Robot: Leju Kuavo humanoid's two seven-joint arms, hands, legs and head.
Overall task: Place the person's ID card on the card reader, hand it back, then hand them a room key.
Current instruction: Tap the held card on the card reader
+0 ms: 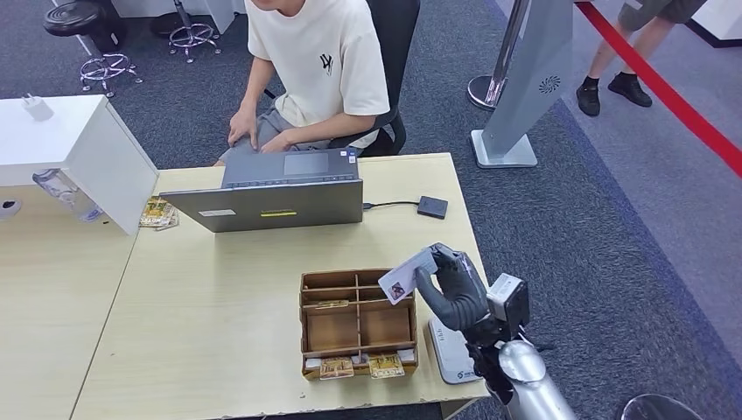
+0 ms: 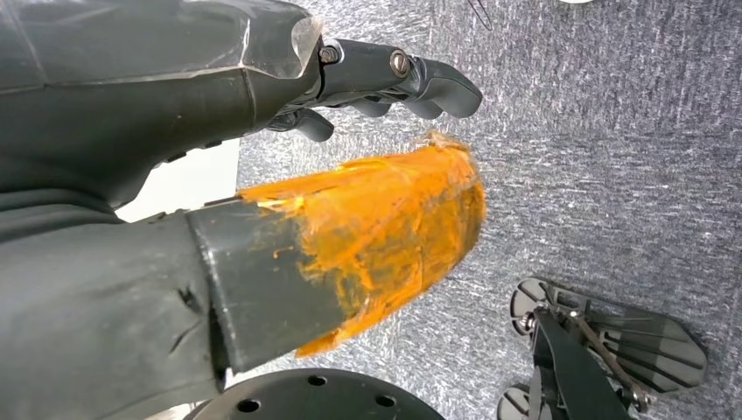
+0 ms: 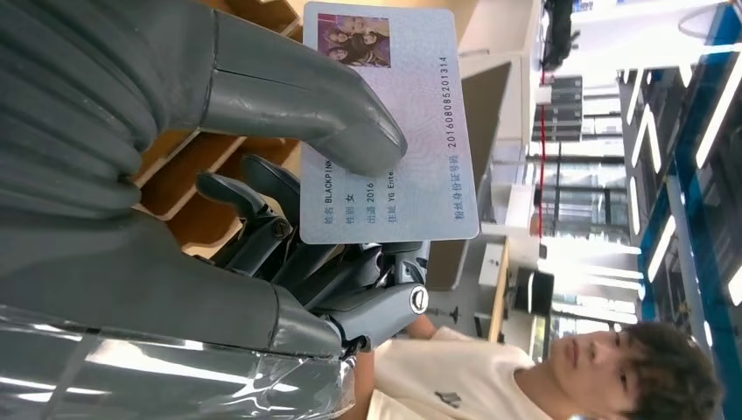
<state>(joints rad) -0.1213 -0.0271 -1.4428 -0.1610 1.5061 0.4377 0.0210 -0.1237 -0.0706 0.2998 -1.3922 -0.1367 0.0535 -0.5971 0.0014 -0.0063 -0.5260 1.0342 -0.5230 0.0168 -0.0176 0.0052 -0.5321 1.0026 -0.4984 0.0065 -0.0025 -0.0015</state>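
An ID card [image 1: 409, 274] is pinched between thumb and fingers of the right hand [image 1: 452, 289], raised above the white card reader [image 1: 450, 352] at the table's near edge. Judged next: the card is to be lowered flat onto the reader.

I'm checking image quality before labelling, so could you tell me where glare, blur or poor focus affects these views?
Head view: evenly lit and sharp. Left wrist view: the left hand looms close, with glare on its clear cover. Right wrist view: the ID card reads sharply in the right hand, while the bright background is blown out.
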